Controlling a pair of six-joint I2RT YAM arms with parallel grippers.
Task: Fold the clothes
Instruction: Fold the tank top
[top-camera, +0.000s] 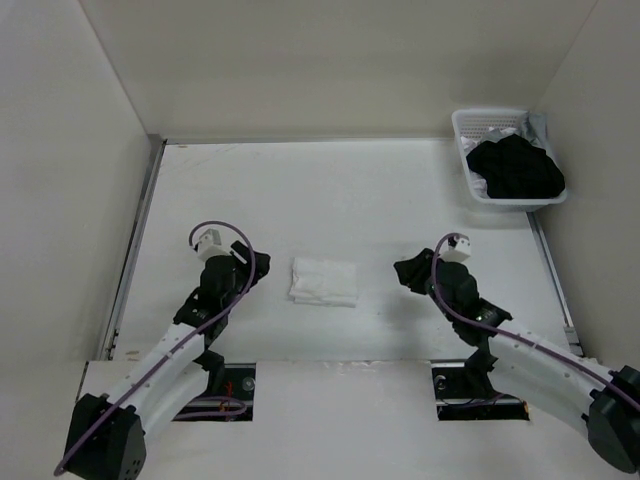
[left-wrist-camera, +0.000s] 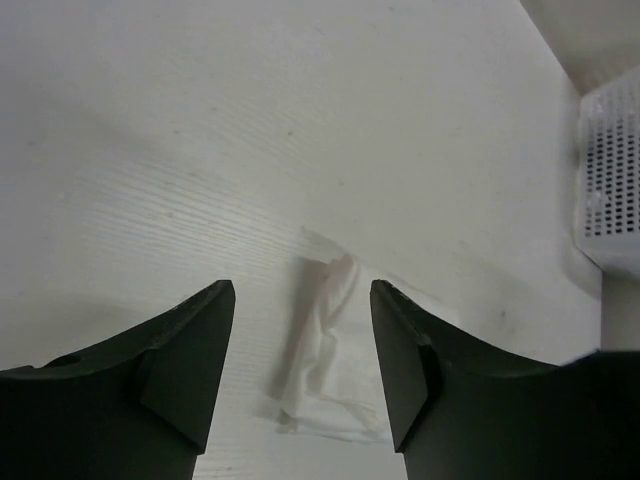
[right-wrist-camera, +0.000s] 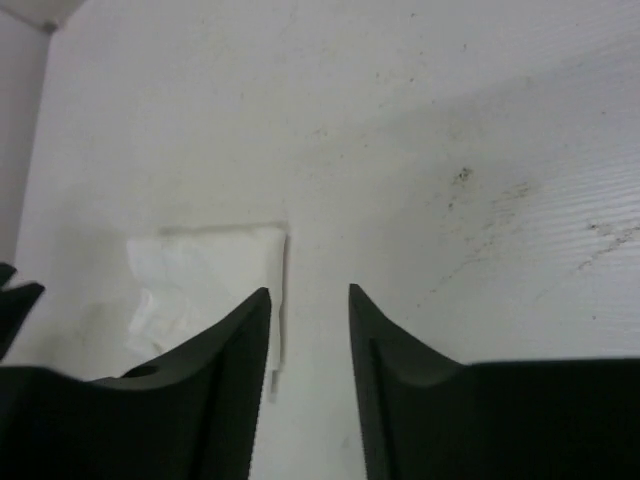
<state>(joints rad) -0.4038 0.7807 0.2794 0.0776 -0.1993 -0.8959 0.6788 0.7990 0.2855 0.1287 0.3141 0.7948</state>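
- the clothes (top-camera: 323, 281) sit folded in a small white rectangle on the table (top-camera: 400, 190)
- left gripper (left-wrist-camera: 301, 285) hangs just left of the clothes, jaws wide, holding nothing
- right gripper (right-wrist-camera: 308, 289) is near the clothes' right side, jaws partly apart, empty too

White clothes (top-camera: 323, 281) folded into a compact, slightly rumpled rectangle; lying flat

White table (top-camera: 350, 190), folded white clothes (top-camera: 323, 281) at centre, white basket (top-camera: 468, 165) far-right corner
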